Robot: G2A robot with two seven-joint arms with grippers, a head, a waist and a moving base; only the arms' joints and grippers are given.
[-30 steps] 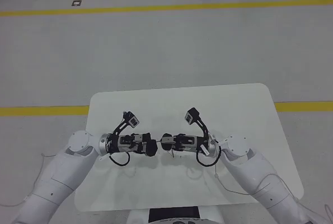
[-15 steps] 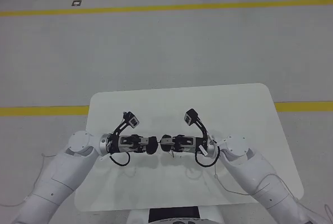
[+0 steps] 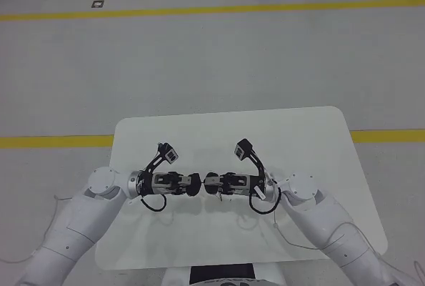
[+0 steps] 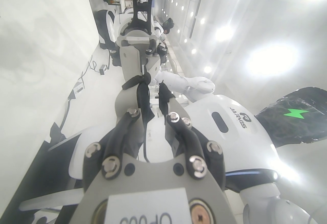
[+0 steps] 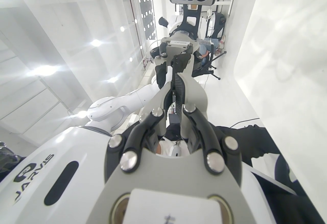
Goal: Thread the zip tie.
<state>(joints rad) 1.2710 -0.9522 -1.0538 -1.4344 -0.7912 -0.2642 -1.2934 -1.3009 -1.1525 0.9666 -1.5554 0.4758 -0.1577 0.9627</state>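
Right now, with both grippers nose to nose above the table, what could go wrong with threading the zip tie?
1. The left gripper and right gripper are almost tip to tip. Any further push could knock the fingertips together.
2. The zip tie is a thin dark strip pinched in the right gripper. It is hard to tell from the black pads, so misalignment may go unnoticed.
3. Both grippers are above the table, so a slipped tie would likely drop.

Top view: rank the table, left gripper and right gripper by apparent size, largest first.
1. table, by far the largest.
2. left gripper and right gripper: they look alike, so no ranking between them.
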